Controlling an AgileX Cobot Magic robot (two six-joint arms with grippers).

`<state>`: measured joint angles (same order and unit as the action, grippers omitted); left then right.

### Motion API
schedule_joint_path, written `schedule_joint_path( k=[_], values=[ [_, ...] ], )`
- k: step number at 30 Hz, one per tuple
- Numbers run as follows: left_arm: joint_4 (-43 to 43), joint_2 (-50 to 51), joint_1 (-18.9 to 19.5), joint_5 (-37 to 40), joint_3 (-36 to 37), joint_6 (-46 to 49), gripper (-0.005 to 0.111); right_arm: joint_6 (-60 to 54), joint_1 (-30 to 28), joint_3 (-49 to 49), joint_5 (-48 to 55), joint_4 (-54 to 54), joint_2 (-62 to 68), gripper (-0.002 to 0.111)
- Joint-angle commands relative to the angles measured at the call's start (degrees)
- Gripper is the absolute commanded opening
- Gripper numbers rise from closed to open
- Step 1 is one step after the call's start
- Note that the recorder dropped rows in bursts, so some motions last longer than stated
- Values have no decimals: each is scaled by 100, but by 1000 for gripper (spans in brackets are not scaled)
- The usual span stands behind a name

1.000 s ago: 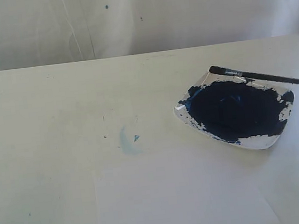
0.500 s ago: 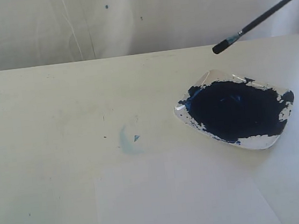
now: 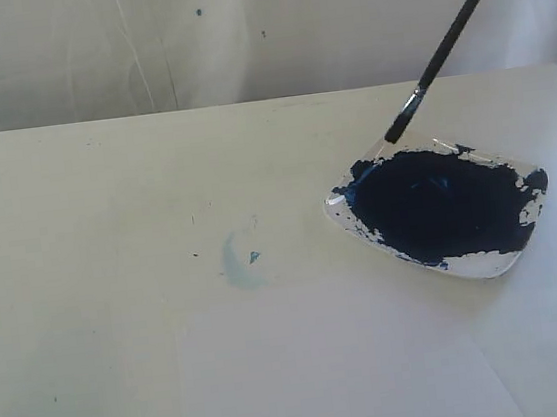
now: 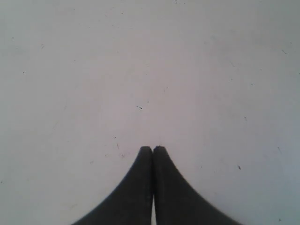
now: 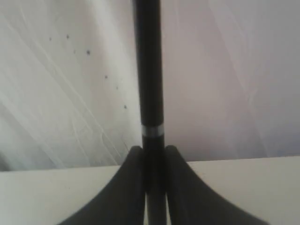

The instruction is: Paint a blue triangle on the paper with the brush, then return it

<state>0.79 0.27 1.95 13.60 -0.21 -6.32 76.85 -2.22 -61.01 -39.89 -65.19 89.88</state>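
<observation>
Paint-loading step: my right end effector (image 5: pixel 150 157), clamped on the brush (image 3: pixel 439 56), must next lower its tip into the paint (image 3: pixel 439 200).

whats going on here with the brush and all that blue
The right gripper holds the brush by its handle, angled down with the tip at the far rim of the dish of dark blue paint. Nothing is painted on the paper yet. The left gripper is shut on nothing, over a bare surface.
</observation>
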Motion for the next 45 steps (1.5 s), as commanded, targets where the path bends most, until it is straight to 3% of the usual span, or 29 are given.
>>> schedule_joint_path(
  k=[1,14,27,42,45],
  values=[
    [-29,-27,10,-15,21,14,0,-107,-13,-25,-396,-833,-66,0],
    [-29,-27,10,-15,21,14,0,-197,-13,108,-1035,-1775,-78,0],
    [-29,-27,10,-15,21,14,0,-217,-13,580,-798,-2030,-115,0],
    [-29,-27,10,-15,21,14,0,113,-13,633,-1231,-2246,-1346,0],
    [-29,-27,10,-15,21,14,0,89,-13,741,-775,-2229,-1617,0]
  ],
)
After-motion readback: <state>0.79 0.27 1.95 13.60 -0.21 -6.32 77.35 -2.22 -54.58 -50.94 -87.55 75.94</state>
